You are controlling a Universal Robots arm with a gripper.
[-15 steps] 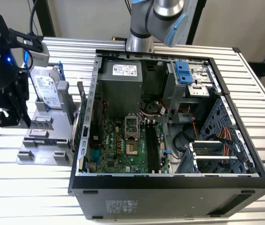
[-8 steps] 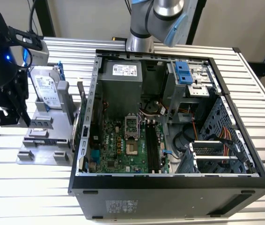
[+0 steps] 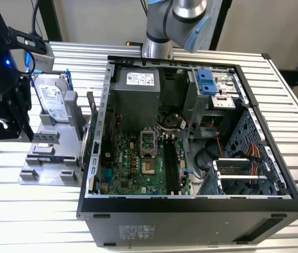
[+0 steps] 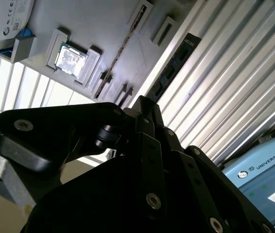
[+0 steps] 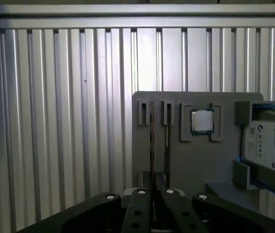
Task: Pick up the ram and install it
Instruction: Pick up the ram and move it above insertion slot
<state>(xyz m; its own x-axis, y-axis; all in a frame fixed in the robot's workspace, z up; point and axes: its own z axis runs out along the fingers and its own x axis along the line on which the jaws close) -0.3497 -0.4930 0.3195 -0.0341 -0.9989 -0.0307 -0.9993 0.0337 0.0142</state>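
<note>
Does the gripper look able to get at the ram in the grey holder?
Probably yes: the gripper hangs above the grey holder and already holds a ram stick, out of its slot.

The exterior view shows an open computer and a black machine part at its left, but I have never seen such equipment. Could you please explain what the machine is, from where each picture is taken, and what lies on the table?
The machine is a pair of robot arms, one mounted beyond the open computer case. The second arm's grasping part, the end effector, hangs at the exterior view's left, above a grey holder.

The exterior view comes from a camera off the arms. Both wrist views come from cameras on the second arm that look past the end effector at the holder.

Case and holder rest on a ribbed metal table. The holder carries a hard drive, a square processor chip and a thin stick standing on edge in a slot, seemingly ram. The end effector grips another such stick.
</note>
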